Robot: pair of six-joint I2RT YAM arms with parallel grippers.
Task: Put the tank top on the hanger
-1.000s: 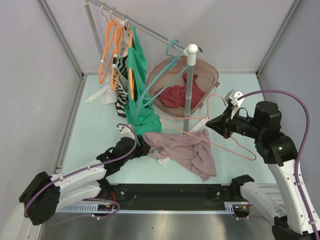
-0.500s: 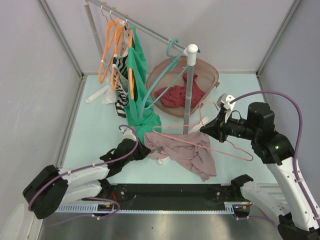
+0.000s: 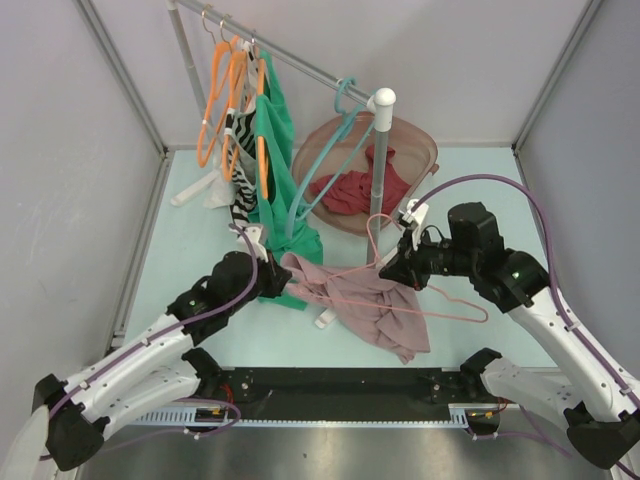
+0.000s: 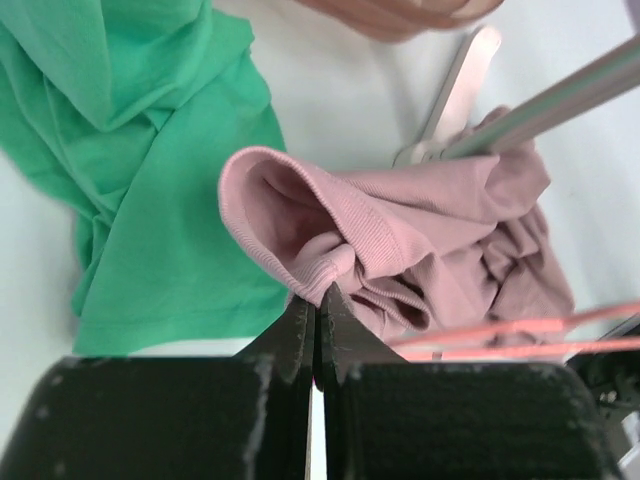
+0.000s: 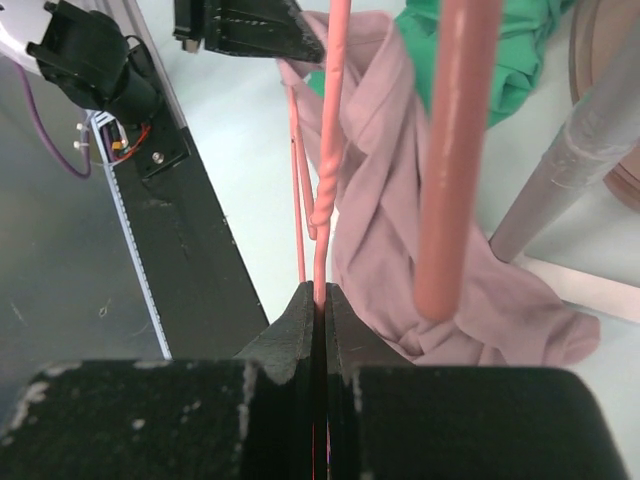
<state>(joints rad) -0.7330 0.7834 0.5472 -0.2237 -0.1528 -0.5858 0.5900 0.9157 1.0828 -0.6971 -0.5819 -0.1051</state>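
Note:
The dusty pink tank top (image 3: 372, 306) lies bunched on the pale table, beside the rack pole. My left gripper (image 3: 282, 282) is at its left end, shut on a ribbed hem fold (image 4: 317, 290); that edge of the tank top (image 4: 440, 230) is pulled up into an open loop. My right gripper (image 3: 392, 270) is shut on the thin pink hanger (image 3: 369, 238), clamping its shoulder wire just beside the twisted neck. The hanger (image 5: 330, 150) stretches out over the tank top (image 5: 400, 180) toward the left gripper, and its bars (image 4: 520, 325) also show in the left wrist view.
A grey rack pole (image 3: 378, 170) stands just behind the tank top, its white foot (image 3: 325, 320) partly under the fabric. A green garment (image 3: 280, 170) hangs down to the table beside my left gripper. Behind are orange hangers (image 3: 215, 100), a teal hanger (image 3: 330, 150) and a brown basket (image 3: 420, 150) holding a dark red garment (image 3: 350, 190).
My left gripper has shut on the tank top's hem and raised it. My right arm has carried the hanger leftward, over the tank top.

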